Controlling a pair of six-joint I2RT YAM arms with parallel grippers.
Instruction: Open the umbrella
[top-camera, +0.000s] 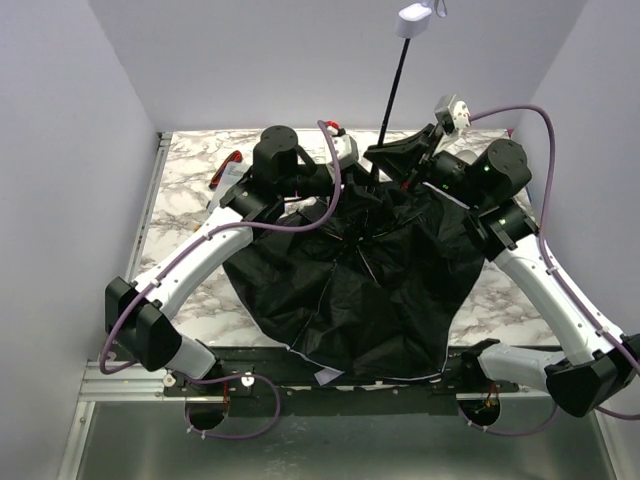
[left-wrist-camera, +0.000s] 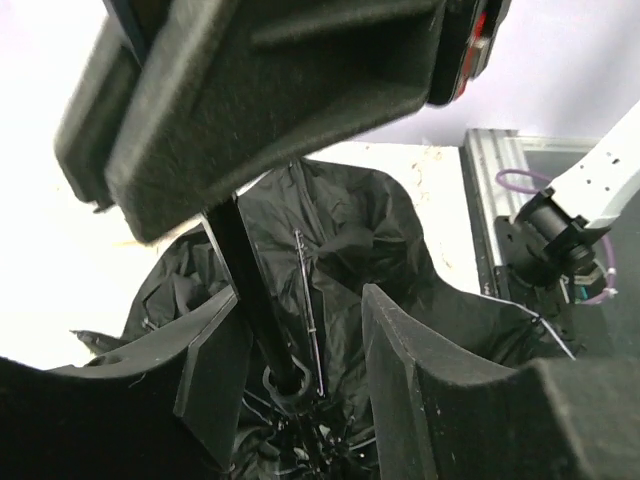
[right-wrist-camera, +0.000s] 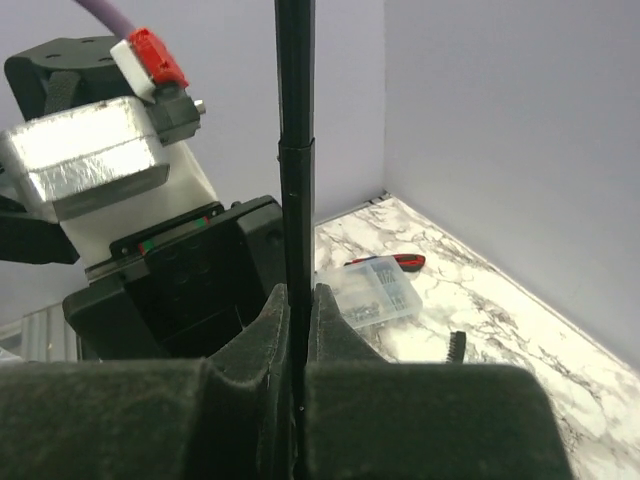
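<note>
The umbrella lies with its canopy (top-camera: 350, 290) spread over the table, black inner lining up. Its thin black shaft (top-camera: 392, 95) rises to the pale handle (top-camera: 412, 20) at the top of the view. My right gripper (top-camera: 398, 155) is shut on the shaft (right-wrist-camera: 297, 200), which is pinched between the fingertips of the right gripper (right-wrist-camera: 298, 300). My left gripper (top-camera: 340, 190) is open, lower down by the canopy. In the left wrist view the shaft (left-wrist-camera: 250, 280) and its runner ring (left-wrist-camera: 285, 385) stand between the parted fingers (left-wrist-camera: 420, 380) of the left gripper (left-wrist-camera: 300, 380), close to the left one.
A clear plastic box (right-wrist-camera: 375, 290), a red-handled tool (right-wrist-camera: 395, 262) and a small black stick-like object (right-wrist-camera: 455, 345) lie on the marble table (top-camera: 190, 240) at the back left. Grey walls enclose the table. The right gripper's body (left-wrist-camera: 270, 90) hangs just above the left gripper.
</note>
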